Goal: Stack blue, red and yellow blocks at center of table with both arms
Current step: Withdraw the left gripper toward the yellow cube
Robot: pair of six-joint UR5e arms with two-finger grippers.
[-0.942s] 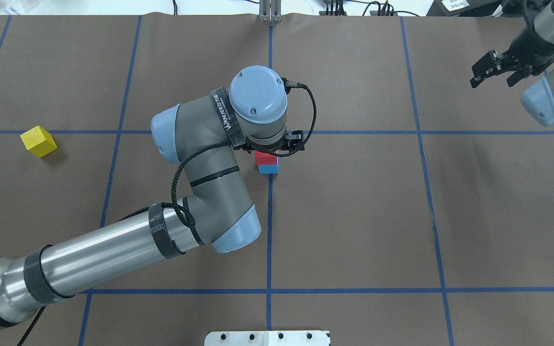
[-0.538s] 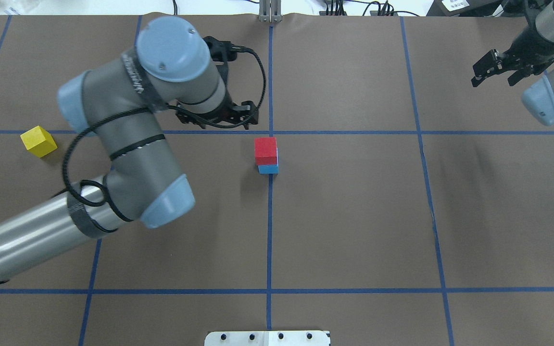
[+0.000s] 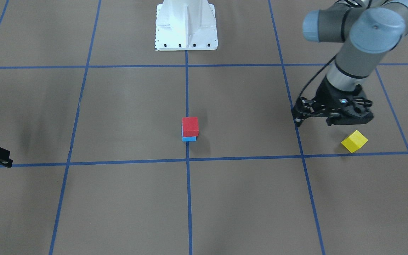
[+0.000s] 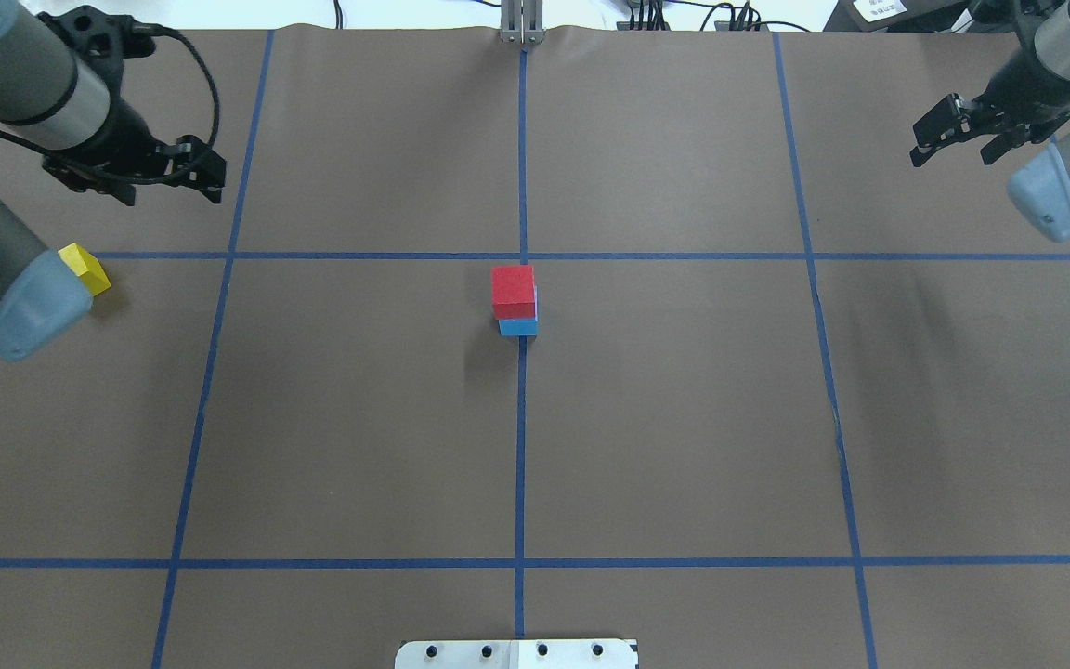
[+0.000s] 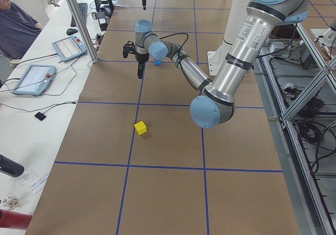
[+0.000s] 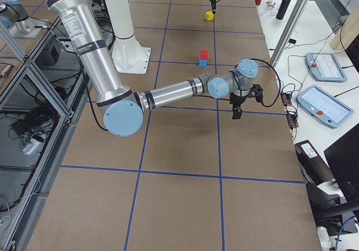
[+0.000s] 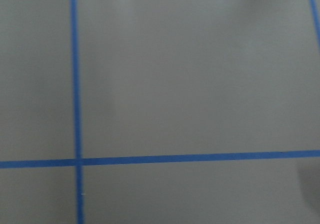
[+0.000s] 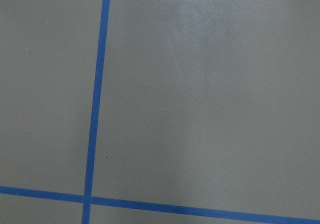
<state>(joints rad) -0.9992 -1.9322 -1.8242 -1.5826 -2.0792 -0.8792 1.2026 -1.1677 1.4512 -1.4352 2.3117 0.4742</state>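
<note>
Nearest the robot, the white base plate carries no readable marking. Beyond it, at the centre crossing of the blue tape lines, the red block sits on the blue block. It is shifted slightly off the blue block's edges but rests flat.

Less than a second ago the left gripper was down at the red block. It has since let go, lifted and swung away across the table to the left. The stack now stands alone, so two of the three blocks appear to be placed.

The left gripper hangs raised above the table with its fingers spread and nothing between them. It is to the right of the yellow block and not over it. That block lies alone well left of the stack, turned at an angle to the tape grid. From overhead the left arm's wrist partly covers it. The swing suggests the yellow block is the next pick.

At the far right, the right gripper has stayed where it was, raised, fingers apart and empty.

A printed label runs along the left arm's tube, but its lettering is too small to read. The blocks show no writing.
</note>
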